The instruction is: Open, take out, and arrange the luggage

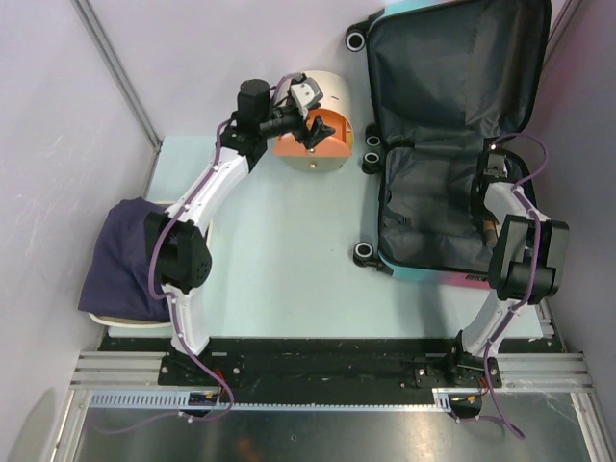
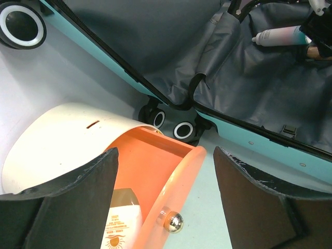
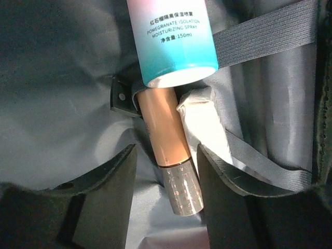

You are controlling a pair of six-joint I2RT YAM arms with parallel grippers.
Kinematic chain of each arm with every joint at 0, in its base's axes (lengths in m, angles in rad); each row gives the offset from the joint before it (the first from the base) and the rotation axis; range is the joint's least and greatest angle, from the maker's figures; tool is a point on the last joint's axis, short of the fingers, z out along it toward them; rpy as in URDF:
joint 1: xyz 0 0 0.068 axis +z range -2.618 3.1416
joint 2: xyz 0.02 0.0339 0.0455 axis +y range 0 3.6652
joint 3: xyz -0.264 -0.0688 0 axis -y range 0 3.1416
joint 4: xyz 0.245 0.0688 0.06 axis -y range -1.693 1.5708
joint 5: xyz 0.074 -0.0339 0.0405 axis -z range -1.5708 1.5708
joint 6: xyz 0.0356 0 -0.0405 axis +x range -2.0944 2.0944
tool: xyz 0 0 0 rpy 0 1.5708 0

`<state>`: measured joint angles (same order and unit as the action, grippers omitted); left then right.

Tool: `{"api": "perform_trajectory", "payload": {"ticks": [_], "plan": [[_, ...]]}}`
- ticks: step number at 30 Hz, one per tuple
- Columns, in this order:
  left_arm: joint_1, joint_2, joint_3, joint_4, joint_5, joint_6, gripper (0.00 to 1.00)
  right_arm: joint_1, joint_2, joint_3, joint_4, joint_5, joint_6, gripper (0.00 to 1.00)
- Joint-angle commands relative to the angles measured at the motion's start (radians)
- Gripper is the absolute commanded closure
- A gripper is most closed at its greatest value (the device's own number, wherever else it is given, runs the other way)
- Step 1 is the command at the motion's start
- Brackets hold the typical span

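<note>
The luggage [image 1: 428, 217] lies open at the right, lid [image 1: 452, 67] raised, dark grey lining showing. My right gripper [image 1: 493, 164] is inside it, open, its jaws [image 3: 167, 155] on either side of a copper-brown tube [image 3: 166, 135] with a grey cap. A teal-pink spray bottle [image 3: 174, 39] and a white packet [image 3: 205, 122] lie beside the tube. My left gripper [image 1: 313, 130] is open over the cream cylindrical box [image 1: 322, 96]. In the left wrist view it [image 2: 165, 171] straddles the pulled-out orange drawer [image 2: 155, 171] and its silver knob [image 2: 174, 222]. A sunscreen bottle [image 2: 122, 225] lies in the drawer.
A dark navy cloth [image 1: 125, 255] lies on a white tray at the table's left edge. The suitcase wheels [image 1: 373, 149] stand close to the box. Grey elastic straps [image 3: 259, 39] cross the lining near the tube. Walls close in on both sides.
</note>
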<state>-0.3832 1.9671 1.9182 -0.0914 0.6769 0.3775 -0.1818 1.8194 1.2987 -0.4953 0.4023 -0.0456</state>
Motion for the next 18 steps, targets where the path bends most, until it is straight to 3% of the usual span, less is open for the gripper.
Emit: {"api": "perform_trajectory", "payload": {"ticks": [1,9,18], "plan": [[-0.008,-0.059,0.005,0.016,0.016,0.021,0.21,-0.027,0.035,-0.009,0.003,0.003,0.018,0.48],[-0.008,-0.065,-0.015,0.016,0.016,0.027,0.21,-0.019,0.037,-0.039,-0.009,-0.014,0.041,0.56],[-0.008,-0.065,-0.028,0.016,0.018,0.038,0.21,-0.034,0.078,-0.056,0.02,0.012,0.039,0.46]]}}
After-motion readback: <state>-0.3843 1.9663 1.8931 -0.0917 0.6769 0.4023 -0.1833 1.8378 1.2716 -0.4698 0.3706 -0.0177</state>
